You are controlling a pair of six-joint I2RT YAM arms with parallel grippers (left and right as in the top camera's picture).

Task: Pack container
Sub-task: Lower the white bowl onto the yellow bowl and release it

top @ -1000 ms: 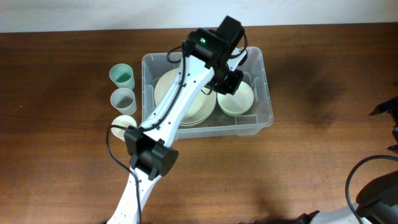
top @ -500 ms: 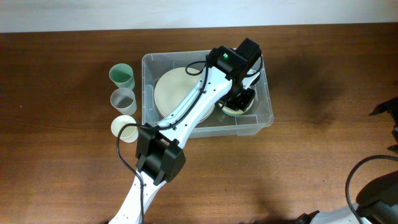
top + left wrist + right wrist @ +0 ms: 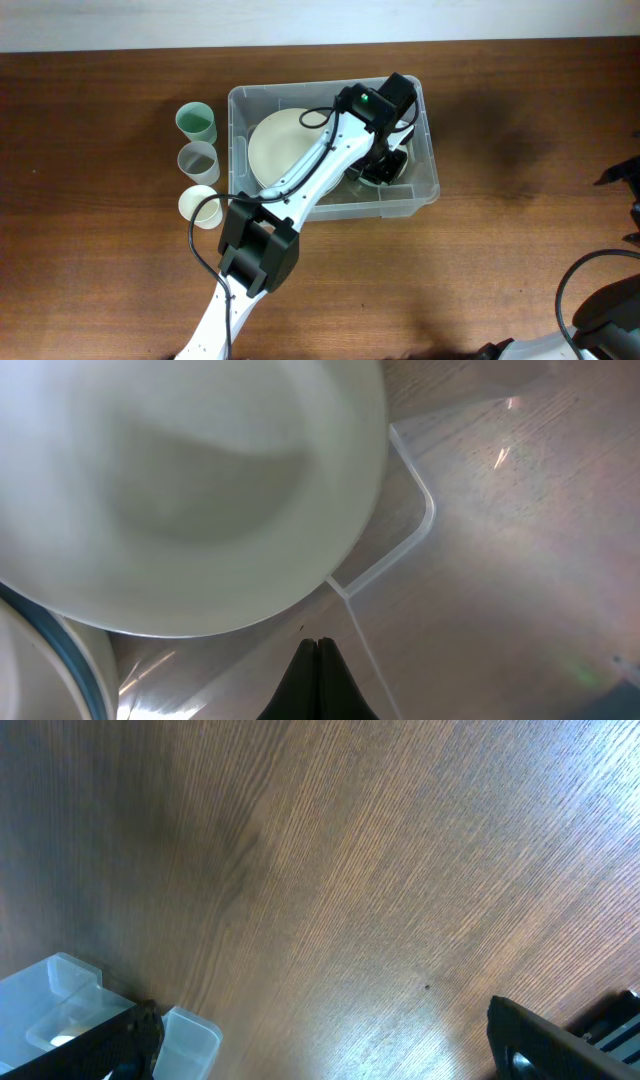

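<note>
clear container (image 3: 405,207) upper middle of overhead frame, plate (image 3: 275,150) and bowl (image 3: 180,490) inside. left gripper (image 3: 318,660) down in its right end, jaws pinched together, nothing held. right gripper (image 3: 320,1040) spread wide, empty, over table (image 3: 350,870). three cups (image 3: 198,160) left of container.

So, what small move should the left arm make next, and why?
Probably lower the left gripper slightly further into the container: its fingers are shut on nothing and still above the container's floor.
</note>
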